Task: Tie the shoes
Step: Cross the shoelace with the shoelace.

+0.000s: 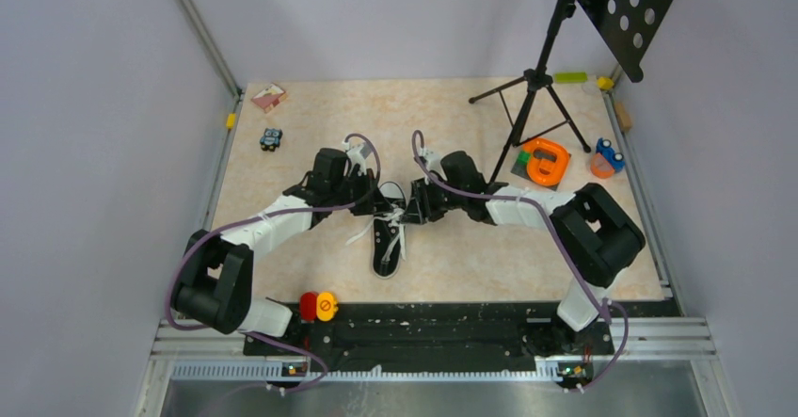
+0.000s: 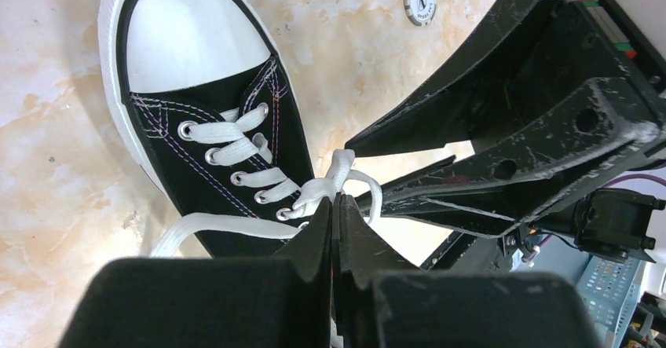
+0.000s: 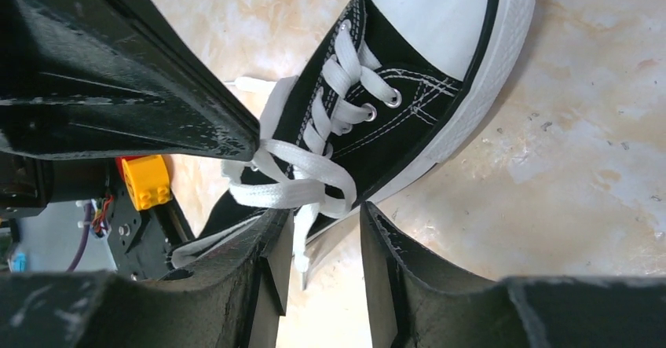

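Note:
The black sneaker (image 1: 387, 248) lies in the middle of the table between both arms, its white toe cap pointing away from the arm bases. In the left wrist view the shoe (image 2: 212, 128) fills the left side, and my left gripper (image 2: 336, 200) is shut on the white lace (image 2: 326, 184) just beyond the top eyelets. My right gripper (image 3: 326, 216) stands open beside the shoe (image 3: 393, 112). A loose lace end (image 3: 301, 242) hangs between its fingers without being pinched. A lace loop (image 3: 294, 177) runs from the left gripper's fingertips (image 3: 236, 132) across the tongue.
A black tripod stand (image 1: 532, 97) rises at the back right, with an orange toy (image 1: 546, 161) and a blue toy (image 1: 608, 156) near it. A small toy car (image 1: 271, 138) and a pink block (image 1: 269, 97) lie back left. Red and yellow buttons (image 1: 318, 306) sit at the near edge.

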Available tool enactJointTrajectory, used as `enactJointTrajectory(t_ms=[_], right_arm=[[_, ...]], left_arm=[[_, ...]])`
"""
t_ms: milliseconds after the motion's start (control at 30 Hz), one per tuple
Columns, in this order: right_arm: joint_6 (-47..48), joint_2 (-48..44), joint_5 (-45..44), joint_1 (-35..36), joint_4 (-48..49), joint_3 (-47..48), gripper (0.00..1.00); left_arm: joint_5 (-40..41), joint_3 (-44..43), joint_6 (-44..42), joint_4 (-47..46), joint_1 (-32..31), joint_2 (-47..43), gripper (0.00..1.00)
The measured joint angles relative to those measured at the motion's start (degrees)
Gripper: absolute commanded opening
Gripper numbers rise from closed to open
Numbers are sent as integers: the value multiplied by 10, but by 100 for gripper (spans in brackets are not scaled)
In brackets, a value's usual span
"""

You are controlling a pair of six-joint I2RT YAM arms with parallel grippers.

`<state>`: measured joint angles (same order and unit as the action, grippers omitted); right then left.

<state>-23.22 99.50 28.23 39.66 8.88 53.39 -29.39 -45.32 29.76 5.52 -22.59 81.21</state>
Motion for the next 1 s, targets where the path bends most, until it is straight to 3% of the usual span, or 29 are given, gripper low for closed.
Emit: enactJointTrajectory(t_ms=[300, 533, 1000], right_arm=[[7, -28, 34, -10, 2, -3, 40], [-15, -66, 50, -49, 58, -54, 39], [-16, -56, 74, -63, 83, -75, 44]], left_arm=[[-21, -9, -12, 1, 0, 0, 0], [-41, -28, -23, 1, 0, 4, 0], [-43, -33, -30, 17, 0, 20, 0]])
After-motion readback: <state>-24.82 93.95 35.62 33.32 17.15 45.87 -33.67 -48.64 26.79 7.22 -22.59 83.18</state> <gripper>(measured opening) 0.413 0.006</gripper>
